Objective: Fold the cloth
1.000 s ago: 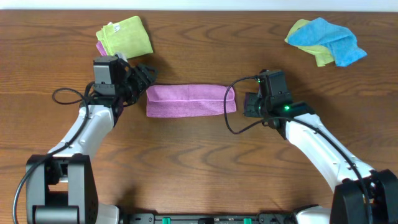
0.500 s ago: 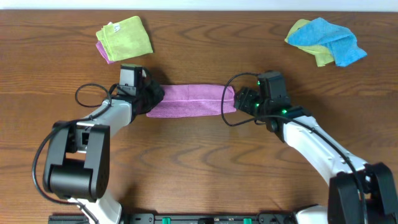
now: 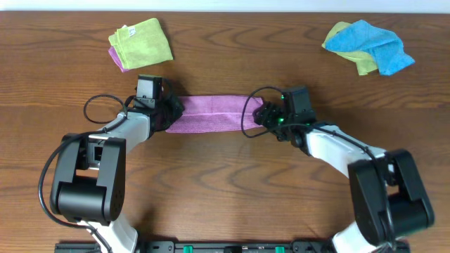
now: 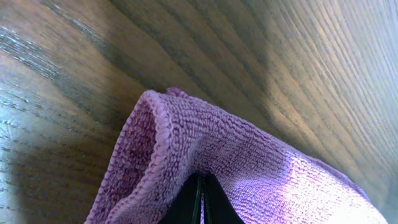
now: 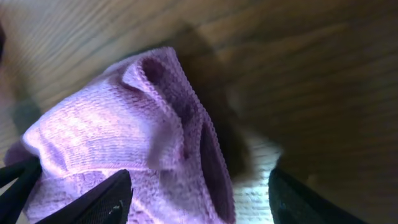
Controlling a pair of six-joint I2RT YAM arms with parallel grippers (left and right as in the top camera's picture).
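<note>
The cloth [image 3: 211, 113] is lilac-purple and lies as a long folded strip across the middle of the table. My left gripper [image 3: 171, 112] is at its left end. In the left wrist view the two dark fingers [image 4: 201, 199] are pressed together with the cloth [image 4: 249, 155] bunched round their tips. My right gripper [image 3: 261, 114] is at the strip's right end. In the right wrist view its jaws stand wide open [image 5: 199, 190], with the cloth's rumpled corner [image 5: 124, 130] between them, nearer the left finger [image 5: 93, 199].
A lime-green folded cloth [image 3: 142, 41] lies at the back left, a purple edge showing beneath it. A bright blue cloth [image 3: 373, 43] lies crumpled at the back right over a yellow-green one. Black cables loop beside both wrists.
My left gripper has moved right onto the cloth's left end and shut there. My right gripper has moved left up to the right end, and its jaws have opened wider.
</note>
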